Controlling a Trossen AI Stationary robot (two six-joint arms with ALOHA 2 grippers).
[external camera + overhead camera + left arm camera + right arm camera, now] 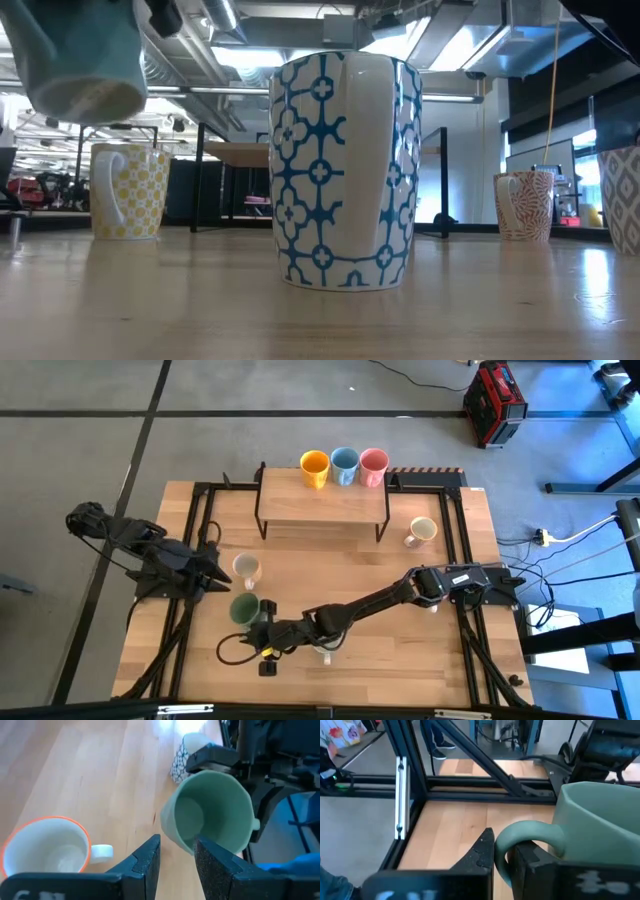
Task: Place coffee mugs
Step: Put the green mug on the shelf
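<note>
My left gripper (222, 582) is sitting at the left side of the table (400, 630), fingers (145, 862) partly apart and gripping nothing, pointing toward the middle. Just to its right a cream mug (246, 568) with an orange rim is standing on the wood, handle toward the near side. Nearer, my right gripper (262, 622) is reaching across from the right and is clamped on the handle of the green mug (243, 608), holding it off the table; in the low view the green mug is hanging tilted at the upper left. A white mug with a blue pattern (345, 170) is standing upright near the table's near edge, mostly under my right arm in the high view. On the far raised shelf (320, 508) the orange mug (314, 467), blue mug (344, 464) and pink mug (374, 464) are standing in a row, touching or nearly so. To the right of the shelf another cream mug (423, 531) is standing alone on the table.
</note>
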